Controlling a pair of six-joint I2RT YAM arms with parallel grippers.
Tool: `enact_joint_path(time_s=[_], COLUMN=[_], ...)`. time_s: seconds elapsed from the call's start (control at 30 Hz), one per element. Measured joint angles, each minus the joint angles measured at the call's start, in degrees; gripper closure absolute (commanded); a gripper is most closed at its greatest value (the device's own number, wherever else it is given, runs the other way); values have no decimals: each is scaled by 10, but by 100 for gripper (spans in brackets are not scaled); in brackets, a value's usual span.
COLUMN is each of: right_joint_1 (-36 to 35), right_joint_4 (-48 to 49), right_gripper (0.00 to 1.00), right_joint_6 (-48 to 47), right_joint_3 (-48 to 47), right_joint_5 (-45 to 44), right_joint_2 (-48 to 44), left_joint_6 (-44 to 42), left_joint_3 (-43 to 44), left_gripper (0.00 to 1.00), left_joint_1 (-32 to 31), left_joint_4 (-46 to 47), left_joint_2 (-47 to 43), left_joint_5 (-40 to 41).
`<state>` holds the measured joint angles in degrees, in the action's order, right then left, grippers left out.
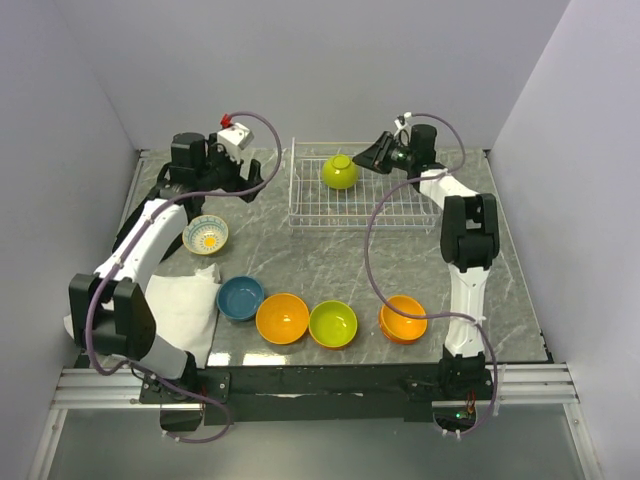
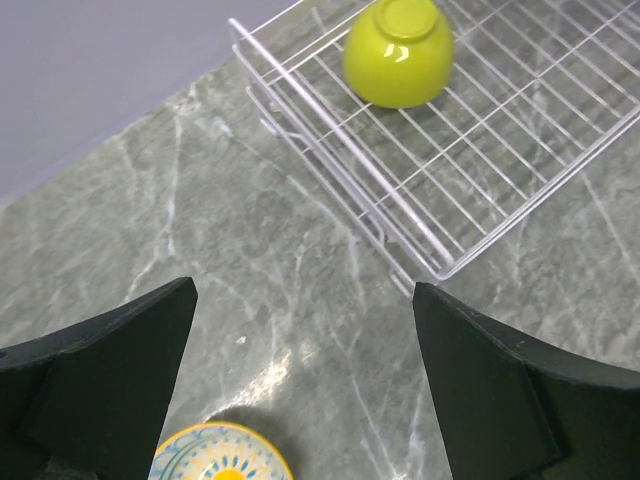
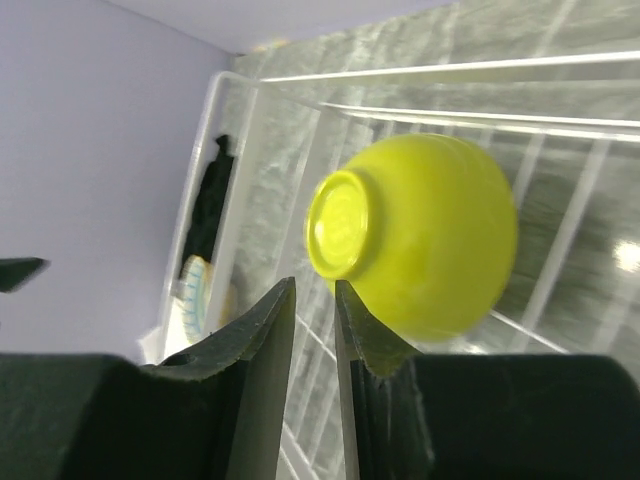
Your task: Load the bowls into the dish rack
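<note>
The white wire dish rack [image 1: 400,205] stands at the back centre. One lime green bowl [image 1: 340,172] lies upside down in its left end. My right gripper [image 1: 372,156] is just right of that bowl, jaws almost together with a thin empty gap; in the right wrist view [image 3: 315,288] the bowl [image 3: 430,230] sits just past the fingertips. My left gripper [image 1: 252,178] is wide open and empty over the marble [image 2: 303,290], above the white patterned bowl [image 1: 205,234], left of the rack [image 2: 480,150]. The teal bowl [image 1: 240,297], an orange bowl [image 1: 282,318], a second lime green bowl [image 1: 333,323] and another orange bowl [image 1: 403,319] sit along the front.
A white cloth [image 1: 185,305] lies at the front left beside the teal bowl. Grey walls close in the table at the back and both sides. The patterned bowl [image 2: 222,455] shows at the bottom edge of the left wrist view.
</note>
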<state>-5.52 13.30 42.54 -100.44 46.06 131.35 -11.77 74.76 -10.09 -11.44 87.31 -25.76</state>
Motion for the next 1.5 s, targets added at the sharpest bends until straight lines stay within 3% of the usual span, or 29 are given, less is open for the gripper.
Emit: enact_joint_path(time_s=[0.23,0.47,0.6,0.73,0.9,1.03,1.2,1.33,1.5], right_joint_1=[10,-52,-149,-268,-363,-396,-449,-508,-540], right_joint_4=[-134,-235,-331,-353,-410,-457,-435,-420,-413], right_gripper=[69,69,68,67,69,69,67,67,67], right_joint_6=[-169,-467,-626,-699,-788,-831,-803,-765,-765], right_joint_3=[2,105,108,189,269,271,338,398,387], right_joint_5=[-11,-2,-46,-138,-194,-221,-297,-345,-367], right_joint_2=[-47,-275,-374,-436,-452,-452,-492,-534,-520], left_joint_6=[-14,-19,-5,31,80,113,120,121,129], left_joint_3=[-19,-40,-62,-62,-86,-126,-166,-174,-173], left_gripper=[3,3,3,3,3,3,3,3,3], left_joint_1=[-1,51,105,122,155,174,181,181,185], left_joint_4=[-4,-4,-30,-70,-108,-124,-132,-136,-143], left_joint_2=[-62,-138,-168,-169,-200,-254,-301,-305,-306], left_joint_5=[101,181,205,226,243,247,252,266,276])
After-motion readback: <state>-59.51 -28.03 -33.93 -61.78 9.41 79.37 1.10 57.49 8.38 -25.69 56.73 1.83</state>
